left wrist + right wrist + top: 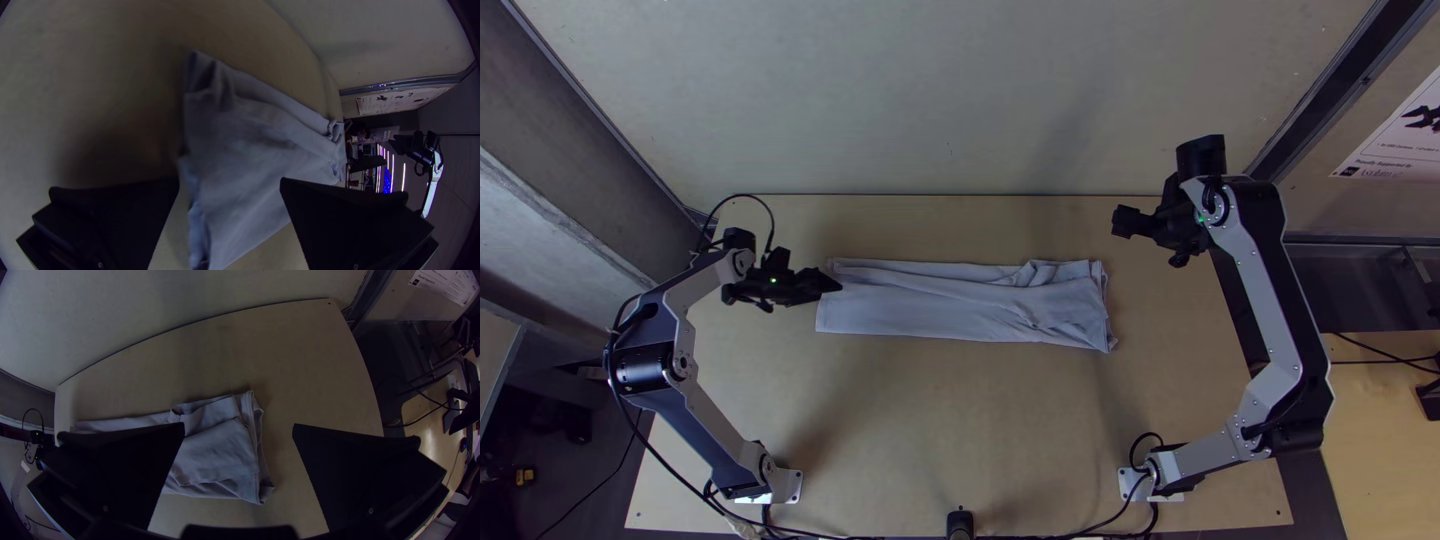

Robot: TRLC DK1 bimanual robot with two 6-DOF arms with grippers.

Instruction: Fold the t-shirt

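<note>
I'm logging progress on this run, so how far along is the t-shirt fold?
Looks partly done: the t-shirt lies as a long, narrow layered strip across the table. In hand: nothing appears gripped; the left gripper is open at the strip's left end, the right gripper open off its right end. Left: probably folding that length shorter and smoothing the rumpled right end.

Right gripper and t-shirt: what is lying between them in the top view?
Only bare table lies between the right gripper and the t-shirt, as the top view shows.
</note>
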